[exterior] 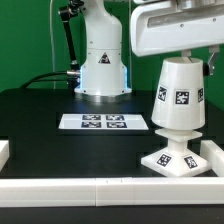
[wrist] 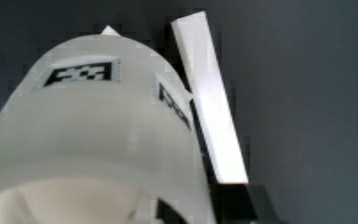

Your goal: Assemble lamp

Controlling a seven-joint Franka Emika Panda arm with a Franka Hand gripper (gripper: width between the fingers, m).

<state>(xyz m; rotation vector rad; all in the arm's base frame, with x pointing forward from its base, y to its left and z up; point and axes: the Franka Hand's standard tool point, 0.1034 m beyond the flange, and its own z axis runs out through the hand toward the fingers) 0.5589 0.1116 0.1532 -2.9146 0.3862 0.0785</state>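
1. The lamp shade (exterior: 180, 93), a white truncated cone carrying black-and-white square tags, is being held upright toward the exterior view's right, its narrow end up and its wide end down.
2. Below it the square lamp base (exterior: 181, 160) is sitting on the black worktop (exterior: 45, 110), near the front, pushed into the corner formed by the white rail (exterior: 100, 186) running along the near edge and the short white rail at the right.
3. The shade is held directly over the base, with the neck showing below it; whether a bulb is inside cannot be told.
4. The robot's wrist assembly (exterior: 175, 27) is hanging just above the shade's top, and the shade's upper end is showing below it.
5. A finger is showing at the shade's top right in the exterior view, and the fingers are clamped on the shade.
6. In the wrist view the shade (wrist: 105, 130) is filling most of the picture, seen from very close, with one tag facing the camera and a white rail (wrist: 208, 100) lying beyond it on the dark worktop.
7. The marker board (exterior: 103, 122) is lying flat at mid-worktop, left of the lamp and well apart from it.
8. The robot's white pedestal (exterior: 102, 60) is standing at the far side, behind the marker board.
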